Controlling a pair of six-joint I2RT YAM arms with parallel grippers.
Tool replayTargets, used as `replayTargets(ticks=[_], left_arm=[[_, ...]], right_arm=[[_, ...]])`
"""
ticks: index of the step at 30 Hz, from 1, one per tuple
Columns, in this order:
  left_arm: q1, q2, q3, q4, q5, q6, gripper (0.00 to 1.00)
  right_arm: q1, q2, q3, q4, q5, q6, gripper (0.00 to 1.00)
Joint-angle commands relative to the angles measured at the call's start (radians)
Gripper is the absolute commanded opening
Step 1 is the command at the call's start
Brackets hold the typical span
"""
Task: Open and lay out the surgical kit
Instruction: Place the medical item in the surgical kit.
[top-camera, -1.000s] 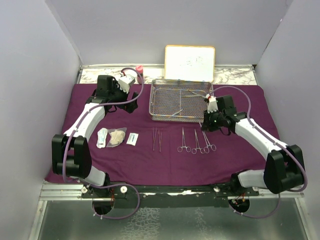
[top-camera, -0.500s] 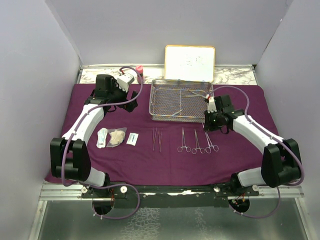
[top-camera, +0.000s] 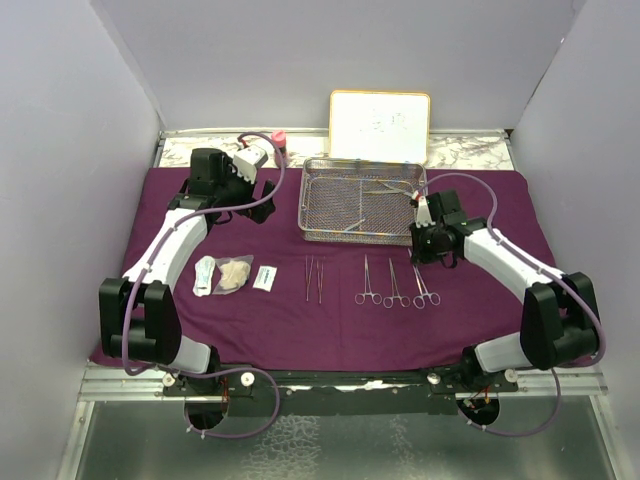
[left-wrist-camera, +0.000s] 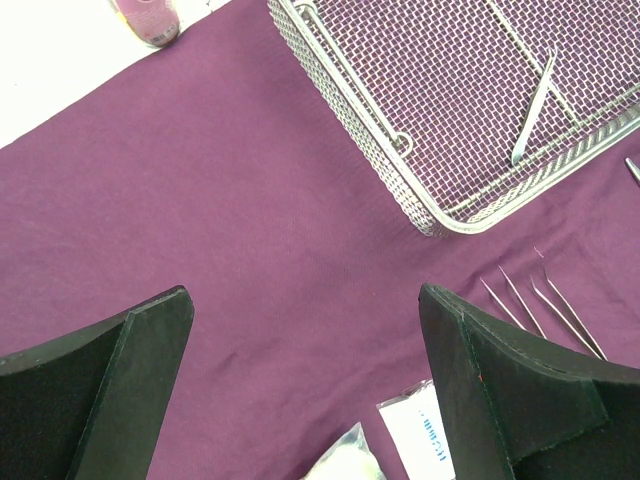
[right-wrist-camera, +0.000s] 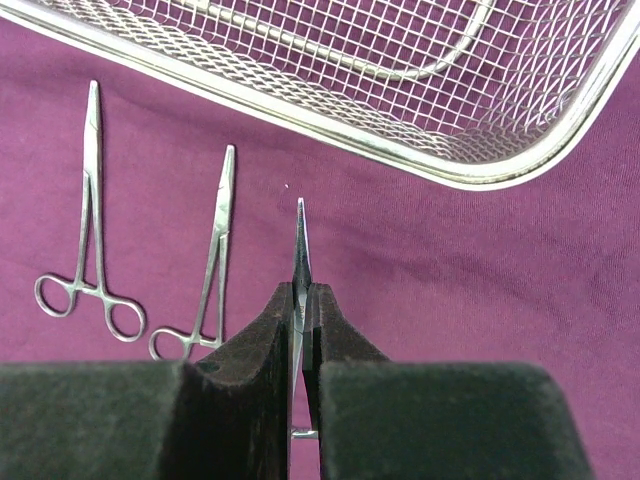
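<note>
Spread flat across the worktop (top-camera: 190, 150): a dark purple cloth wrap (top-camera: 330, 330), reaching almost from the left wall to the right. At its far middle, a rectangular silver wire-mesh tray (top-camera: 350, 239), with a few slim steel tools (top-camera: 385, 187) lying inside.

Near of the tray, in a row on the cloth: a pair of forceps (top-camera: 313, 279) at the left, then two clamps (top-camera: 367, 280) side by side, tips far, ring handles near. Just right of these, a third clamp (right-wrist-camera: 301, 235), pinched between the right fingers (right-wrist-camera: 250, 350), which are drawn narrow on its shanks. Tip aimed at the tray's near rim and stopping short of it. Cannot tell whether lifted or resting on the cloth.

Further left in the same row: a wad of gauze (top-camera: 236, 273) between two small white packets (top-camera: 264, 278). The left packet is touching the gauze and the right one is just beside it.

Left fingers (left-wrist-camera: 100, 380) spread wide, holding nothing, above bare cloth to the left of the tray's near left corner and far of the packets.

Beyond the cloth's far edge: a framed whiteboard (top-camera: 379, 125) standing just behind the tray, and a small pink-capped bottle (top-camera: 279, 140) to its left, close by the left arm's wrist.
</note>
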Motion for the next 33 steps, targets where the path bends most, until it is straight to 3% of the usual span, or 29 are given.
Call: replayTargets(ticks=[1,33], left_arm=[[-0.001,-0.042,0.003,0.02,0.022,-0.013,0.99],[-0.001,-0.054,-0.005,0.029,0.035,-0.021,0.99]], right_arm=[[-0.004,0.025,0.042,-0.002,0.029,0.025,0.01],[-0.046,0.111,0.049,0.002,0.08,0.079,0.01]])
